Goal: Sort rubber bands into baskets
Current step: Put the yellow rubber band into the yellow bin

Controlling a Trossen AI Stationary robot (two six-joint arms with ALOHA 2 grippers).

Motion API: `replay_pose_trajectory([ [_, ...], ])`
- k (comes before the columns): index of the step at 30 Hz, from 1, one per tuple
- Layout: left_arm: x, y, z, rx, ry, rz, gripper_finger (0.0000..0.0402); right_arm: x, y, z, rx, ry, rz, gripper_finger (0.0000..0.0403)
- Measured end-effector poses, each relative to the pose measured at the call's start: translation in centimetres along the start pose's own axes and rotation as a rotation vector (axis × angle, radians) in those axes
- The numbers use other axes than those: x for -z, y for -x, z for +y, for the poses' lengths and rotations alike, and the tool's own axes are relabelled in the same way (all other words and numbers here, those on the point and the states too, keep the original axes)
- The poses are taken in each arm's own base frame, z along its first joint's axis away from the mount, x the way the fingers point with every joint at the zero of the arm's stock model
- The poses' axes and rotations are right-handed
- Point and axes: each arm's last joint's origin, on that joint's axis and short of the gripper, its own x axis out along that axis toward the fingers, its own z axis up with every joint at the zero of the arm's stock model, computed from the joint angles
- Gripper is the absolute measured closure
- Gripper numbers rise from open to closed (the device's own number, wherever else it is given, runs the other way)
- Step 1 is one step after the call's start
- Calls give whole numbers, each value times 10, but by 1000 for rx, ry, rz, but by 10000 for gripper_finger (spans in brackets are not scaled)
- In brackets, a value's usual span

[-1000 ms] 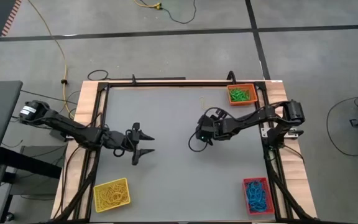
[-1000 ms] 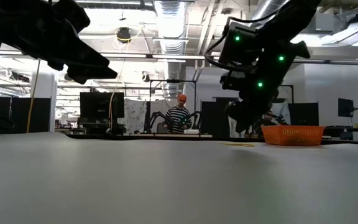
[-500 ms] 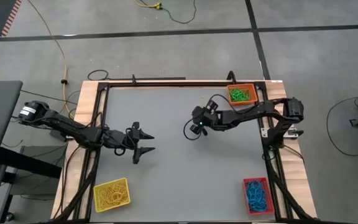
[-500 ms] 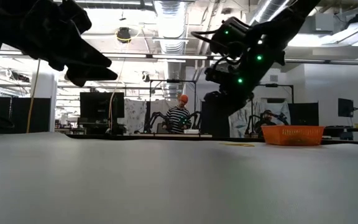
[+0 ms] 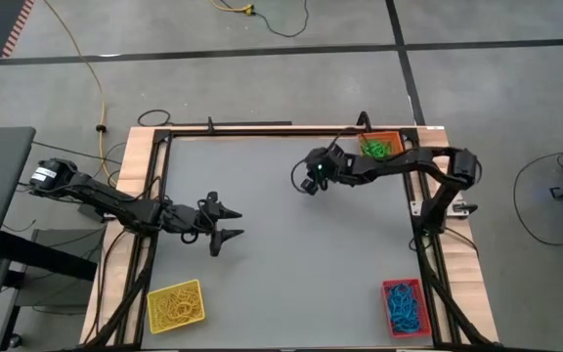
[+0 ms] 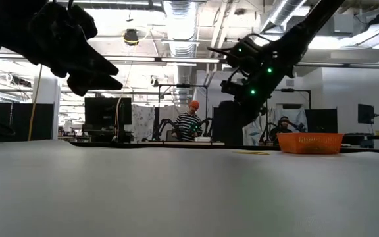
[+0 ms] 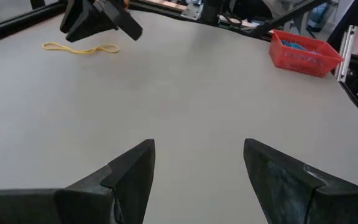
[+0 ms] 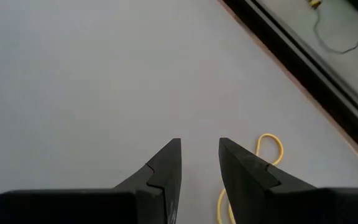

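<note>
the grey table (image 5: 262,254) is the biggest thing here, matte and bare over most of its middle, framed by a black rail and pale wooden edging. behind it, the low view shows an open workshop with ceiling ducts, dark monitors and a seated person (image 6: 189,124) in a striped top.

three baskets sit near the corners: the yellow basket (image 5: 175,304) near the left arm's front corner, the red basket (image 5: 404,307) with blue bands at the right front, the orange basket (image 5: 380,148) with green bands at the far right.

the left gripper (image 5: 225,225) hangs over the left-middle of the table, fingers spread wide, nothing between them. the right gripper (image 5: 304,179) is near the far edge, just beside the orange basket, fingers slightly apart and empty.

one yellow rubber band (image 8: 263,163) lies flat on the table just past the right gripper's fingertips, stretched into a long thin loop; its long axis runs roughly toward the far rail.
</note>
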Motion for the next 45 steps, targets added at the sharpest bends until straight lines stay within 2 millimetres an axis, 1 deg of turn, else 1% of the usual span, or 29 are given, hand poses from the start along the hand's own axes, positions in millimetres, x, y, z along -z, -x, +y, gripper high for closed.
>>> replay_pose_trajectory([
  [5,6,-6,0,-30,11,24,166,14,-10,-19,-40,-48,-31,267],
  [9,16,-15,1,-53,22,79,166,24,-15,-31,-84,-85,-27,267],
  [12,23,-23,1,-60,22,99,166,30,-17,-36,-99,-91,-3,267],
  [17,29,-36,-2,-37,31,73,166,40,-17,-37,-95,-76,53,267],
  [24,37,-48,-5,-2,23,95,166,54,-18,-37,-87,-88,59,267],
  [27,37,-51,-6,0,8,102,166,58,-18,-38,-47,-115,66,278],
  [30,34,-53,-8,3,-6,96,166,60,-17,-38,-47,-118,69,312],
  [34,30,-54,-10,12,-30,78,166,60,-16,-32,-52,-97,64,381],
  [35,29,-55,-11,15,-35,72,166,60,-15,-30,-53,-91,62,386],
  [41,25,-57,-13,22,-65,56,166,58,-12,-18,-77,-67,39,386],
  [45,22,-58,-14,25,-78,48,166,53,-4,-6,-129,-41,12,386],
])
